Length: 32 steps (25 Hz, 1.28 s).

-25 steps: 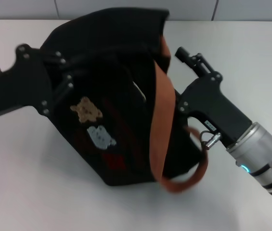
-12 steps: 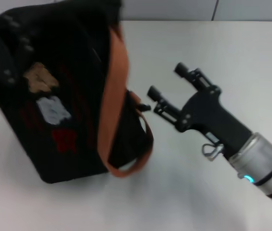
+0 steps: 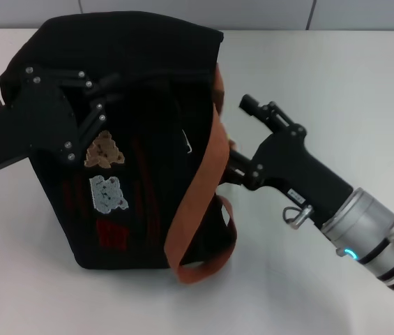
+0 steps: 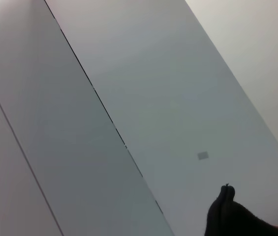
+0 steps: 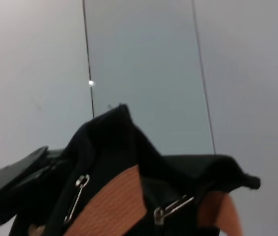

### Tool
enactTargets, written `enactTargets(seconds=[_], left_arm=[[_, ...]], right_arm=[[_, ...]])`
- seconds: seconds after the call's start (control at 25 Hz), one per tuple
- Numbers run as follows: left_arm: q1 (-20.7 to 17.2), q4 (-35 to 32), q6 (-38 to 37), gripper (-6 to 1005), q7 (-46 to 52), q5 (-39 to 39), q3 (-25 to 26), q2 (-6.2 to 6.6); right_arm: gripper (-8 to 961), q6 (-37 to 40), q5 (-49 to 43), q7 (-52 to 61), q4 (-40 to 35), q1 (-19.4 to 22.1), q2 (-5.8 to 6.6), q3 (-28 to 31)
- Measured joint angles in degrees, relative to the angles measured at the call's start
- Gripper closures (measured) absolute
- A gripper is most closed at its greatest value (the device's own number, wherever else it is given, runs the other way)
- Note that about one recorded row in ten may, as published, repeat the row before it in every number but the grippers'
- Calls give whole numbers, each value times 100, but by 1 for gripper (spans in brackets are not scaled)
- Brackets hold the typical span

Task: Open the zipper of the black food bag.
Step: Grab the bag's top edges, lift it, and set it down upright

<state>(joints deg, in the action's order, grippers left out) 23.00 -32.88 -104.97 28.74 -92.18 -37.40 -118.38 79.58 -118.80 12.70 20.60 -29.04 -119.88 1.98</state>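
The black food bag [image 3: 148,91] stands on the white table with its bear patches [image 3: 106,174] facing me and a rust-brown strap [image 3: 197,195] draped down its right side. My left gripper [image 3: 95,94] clamps the bag's upper front. At the bag's right side my right gripper [image 3: 242,139] is open, one finger [image 3: 252,108] clear of the bag and the other against the strap. The right wrist view shows two silver pull tabs [image 5: 78,191] on the black fabric; I cannot tell which one belongs to the zipper. A corner of the bag [image 4: 232,216] appears in the left wrist view.
The white table [image 3: 336,77] runs back to a grey panelled wall [image 3: 197,10]. A loop of the strap [image 3: 203,269] hangs at the bag's lower right side.
The bag, carried by my left gripper, swung left and then back to the centre and now stands more upright. My right gripper is still open at the bag's right side.
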Motion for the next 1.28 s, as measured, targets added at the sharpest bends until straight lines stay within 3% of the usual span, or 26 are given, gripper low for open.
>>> enactTargets(seconds=[0.2,0.44,0.72,0.84,1.12,1.28], left_arm=[[-18,10,13,926,0,8,88,5],[-33,15,7,926,0,8,130,9],[25,27,22,926,3,3,104,0],[27,28,30,926,12,2,121,-1],[36,46,141,926,9,28,137,1],[59,79,176,926,2,48,138,8]], right_arm=[[114,37,-50,-9,-16,-39,-1,36],[114,135,-46,185,-173,47,0,714],[114,-12,-136,167,-403,-604,8,678],[114,-16,-276,154,-420,-649,8,641],[114,1125,-638,166,-749,-197,24,631],[114,1278,-672,169,-807,-89,20,670]])
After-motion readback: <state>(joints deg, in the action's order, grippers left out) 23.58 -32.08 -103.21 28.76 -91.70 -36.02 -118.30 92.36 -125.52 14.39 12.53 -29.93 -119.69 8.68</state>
